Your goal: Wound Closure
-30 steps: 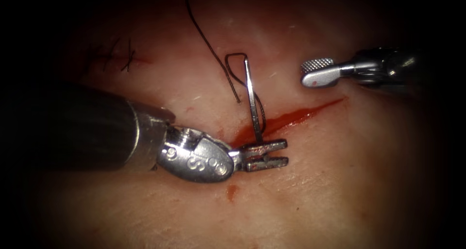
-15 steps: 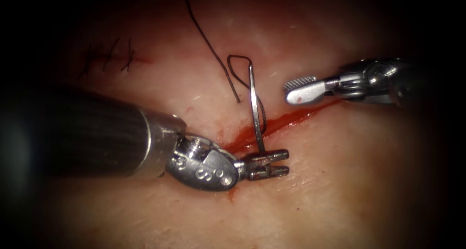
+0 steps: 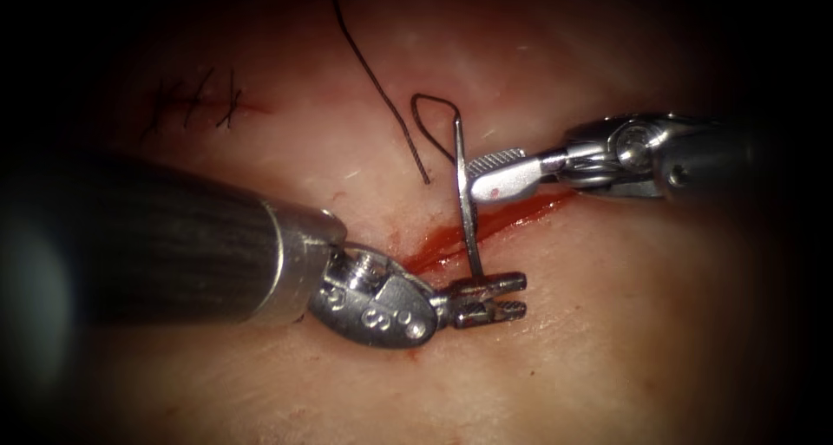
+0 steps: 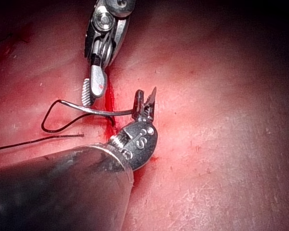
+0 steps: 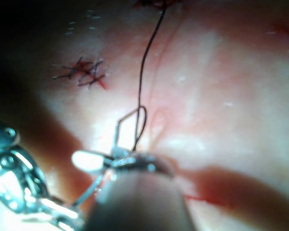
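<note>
The left end effector (image 3: 493, 299), on the near side of the cut (image 3: 486, 228), has its jaws closed on one end of the needle (image 3: 467, 204), which stands clear of the tissue (image 3: 607, 323) with its long axis running near to far across the cut. The right end effector (image 3: 495, 172) has come in from the right and now touches the needle's upper shaft; whether its jaws grip cannot be told. Thread (image 3: 382, 89) loops from the needle's far end.
</note>
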Controlling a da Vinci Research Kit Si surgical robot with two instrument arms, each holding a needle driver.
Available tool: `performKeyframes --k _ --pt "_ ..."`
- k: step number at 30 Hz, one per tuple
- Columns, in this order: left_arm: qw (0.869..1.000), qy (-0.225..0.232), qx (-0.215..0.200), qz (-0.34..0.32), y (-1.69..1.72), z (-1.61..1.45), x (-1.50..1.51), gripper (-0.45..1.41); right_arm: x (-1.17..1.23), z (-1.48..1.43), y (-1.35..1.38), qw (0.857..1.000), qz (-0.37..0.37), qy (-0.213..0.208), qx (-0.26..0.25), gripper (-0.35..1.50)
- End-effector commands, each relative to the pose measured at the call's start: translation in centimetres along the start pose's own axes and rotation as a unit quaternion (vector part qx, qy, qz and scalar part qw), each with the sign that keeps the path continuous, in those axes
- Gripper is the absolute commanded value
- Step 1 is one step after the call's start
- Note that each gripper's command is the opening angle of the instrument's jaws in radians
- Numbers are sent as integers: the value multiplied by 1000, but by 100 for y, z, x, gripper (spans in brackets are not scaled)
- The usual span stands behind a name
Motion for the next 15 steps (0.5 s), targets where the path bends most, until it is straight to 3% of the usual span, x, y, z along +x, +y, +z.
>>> performKeyframes --k 1,15 --pt "1000 1 -1 0 9 6 2 -45 -3 9 5 1000 1 1 -8 91" --pt "1000 1 -1 5 6 7 15 -45 -4 14 7 1000 3 0 -20 89"
